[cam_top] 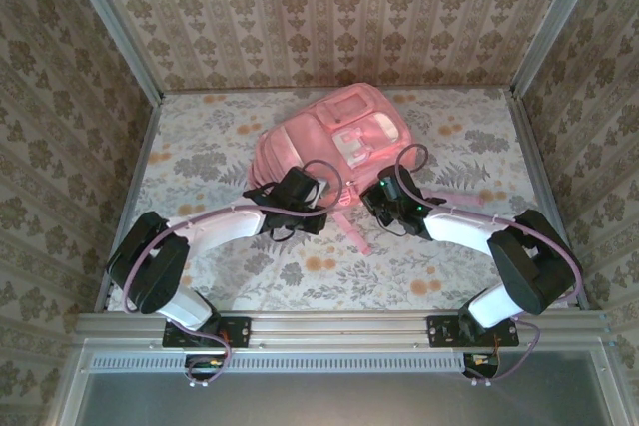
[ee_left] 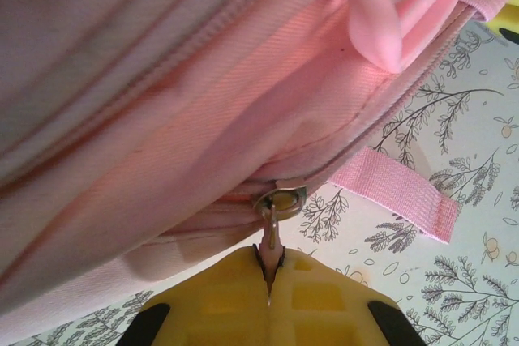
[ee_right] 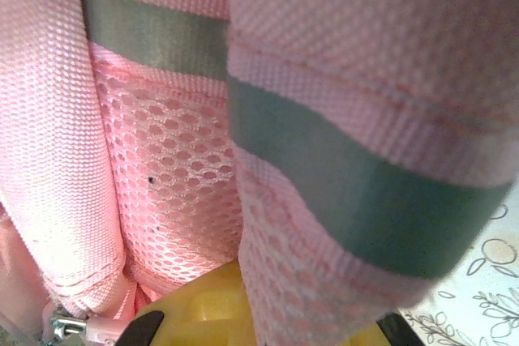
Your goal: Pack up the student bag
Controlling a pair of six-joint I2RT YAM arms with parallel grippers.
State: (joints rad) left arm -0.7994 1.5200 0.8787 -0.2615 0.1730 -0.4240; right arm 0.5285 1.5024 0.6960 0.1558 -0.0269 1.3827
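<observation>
The tabletop [cam_top: 200, 147] is spread from edge to edge with a pale cover [ee_left: 478, 224] printed with grey leaf sprigs and small orange blossoms. Close up, the print shows as fine line-drawn branches and round fruit outlines. Patterned walls [cam_top: 339, 17] in beige wallpaper, with striped bands and floral medallions, stand along the far, left and right edges. A far-left post [cam_top: 110, 22] and a far-right post [cam_top: 559, 22] of aluminium slant up from the far corners. A metal rail [cam_top: 339, 324] runs along the near edge, with a slotted grey strip [cam_top: 300, 361] just below it.
</observation>
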